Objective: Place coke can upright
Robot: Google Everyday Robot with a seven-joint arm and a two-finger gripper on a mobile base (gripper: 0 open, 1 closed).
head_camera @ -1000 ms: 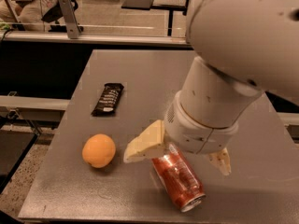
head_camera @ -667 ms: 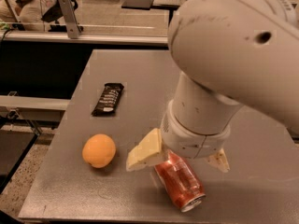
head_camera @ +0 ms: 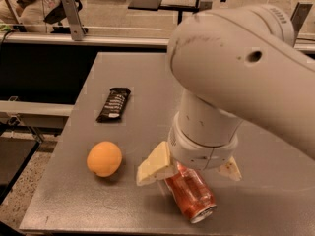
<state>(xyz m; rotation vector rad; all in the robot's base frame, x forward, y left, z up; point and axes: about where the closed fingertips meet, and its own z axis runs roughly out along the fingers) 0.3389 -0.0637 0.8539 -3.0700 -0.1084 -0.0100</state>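
Observation:
The coke can [head_camera: 193,198] is red with a silver top and lies on its side near the front edge of the grey table [head_camera: 142,77], its top facing the front right. My gripper [head_camera: 188,177] hangs directly over the can. Its two cream fingers [head_camera: 154,164] stand apart on either side of the can's upper end, wider than the can, so it is open. The big white arm hides the far end of the can.
An orange fruit [head_camera: 104,158] sits to the left of the can. A flat black snack bar wrapper [head_camera: 113,103] lies further back on the left. The table's left and front edges are close. Desks and chairs stand behind.
The arm has swung left and come down a little, bringing the fingers lower around the can. The can, the orange and the wrapper have not moved.

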